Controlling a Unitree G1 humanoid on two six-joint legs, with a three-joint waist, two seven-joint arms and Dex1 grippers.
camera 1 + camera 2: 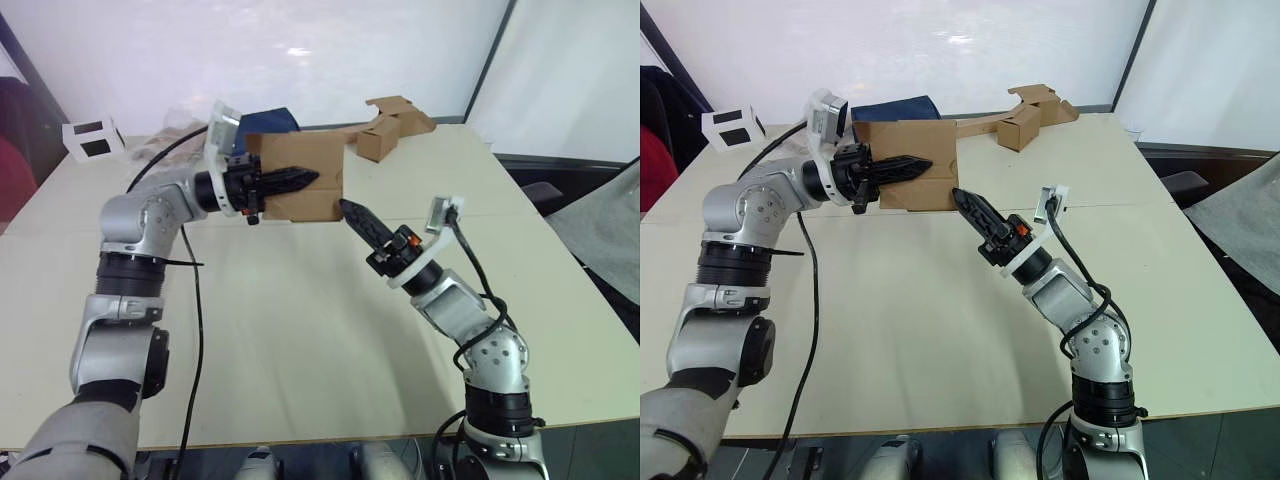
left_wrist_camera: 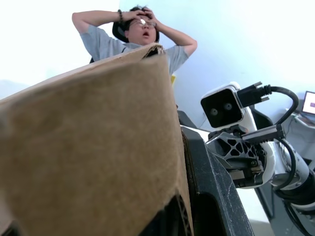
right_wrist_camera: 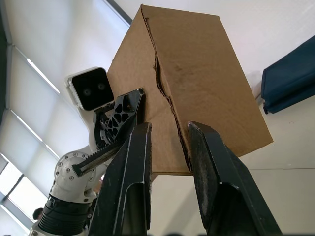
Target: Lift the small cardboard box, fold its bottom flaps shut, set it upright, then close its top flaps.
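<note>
Cardboard small box (image 1: 305,170) aloft, L pincer (image 1: 300,181) pinching it, R pincer (image 1: 356,215) spread below.

Head cameras look down over the table (image 1: 300,330); both wrist cameras look roughly level, close beside the box (image 3: 197,83).

Robot test lab; white partition walls (image 1: 250,50); beige worktable (image 1: 300,330)

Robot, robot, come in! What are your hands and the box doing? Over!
Left gripper shut on the small cardboard box, held off the table. Right gripper beside its lower corner, fingers slightly apart, holding nothing. Nothing in the way.
</note>
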